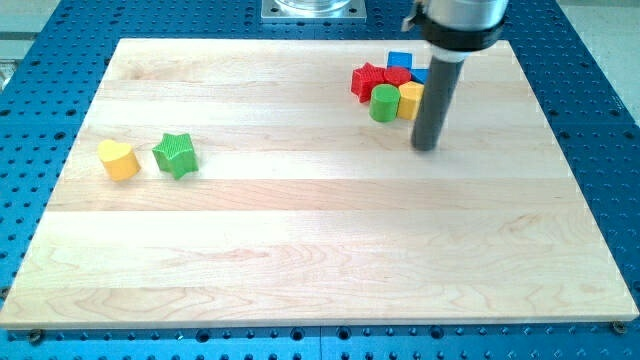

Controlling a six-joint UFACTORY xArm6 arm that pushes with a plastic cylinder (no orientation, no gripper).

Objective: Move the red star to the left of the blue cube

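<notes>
The red star (367,80) lies at the left end of a tight cluster near the view's top right. The blue cube (400,61) sits at the top of that cluster, up and right of the star. A second red block (397,76) lies between them. A green cylinder (384,103) and a yellow block (410,99) sit just below. A bit of another blue block (419,75) shows beside the rod. My tip (427,148) rests on the board just right of and below the yellow block, apart from the red star.
A yellow heart (118,159) and a green star (175,155) lie side by side at the view's left. The wooden board (320,250) sits on a blue perforated table. A metal mount (314,9) is at the view's top.
</notes>
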